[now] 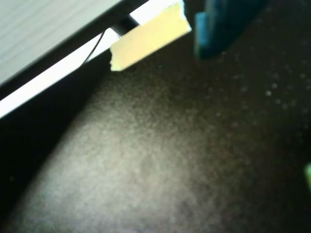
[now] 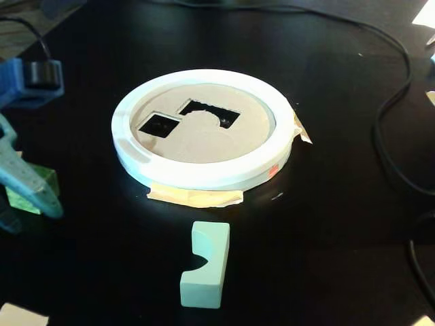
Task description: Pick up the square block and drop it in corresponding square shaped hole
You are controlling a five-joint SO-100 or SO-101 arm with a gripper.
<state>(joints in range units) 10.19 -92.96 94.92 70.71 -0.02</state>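
Entering the fixed view from the left edge, the teal two-finger gripper [image 2: 27, 193] sits low over the black table surface [image 2: 326, 224], and the small glossy bright-green cube [image 2: 34, 190] appears directly at its fingers, partly covered by the nearer pale teal finger [image 2: 30, 185]. Contact between finger and cube looks likely, but the jaws are not clamped on the cube, merely alongside it, and the jaw opening cannot be read from either view. The cube appears to rest at table level, well to the left of the white-rimmed tan cardboard disc [image 2: 204, 178]. The small dark square cutout [image 2: 159, 125] lies in the left half of that disc, just beside the larger rectangular cutout with a rounded bite [image 2: 211, 113]. Yellowish tape [image 2: 197, 197] shows under the front of the rim. A pale mint block with a semicircular notch [image 2: 204, 265] lies on the table in front of the disc, apart from it. Black cables [image 2: 391, 102] run along the right side. The wrist view is blurred: it shows the dark surface, one teal finger tip [image 1: 218, 29] at the top, a strip of yellowish tape [image 1: 148, 39], and a faint green sliver [image 1: 307, 175] at the right edge.
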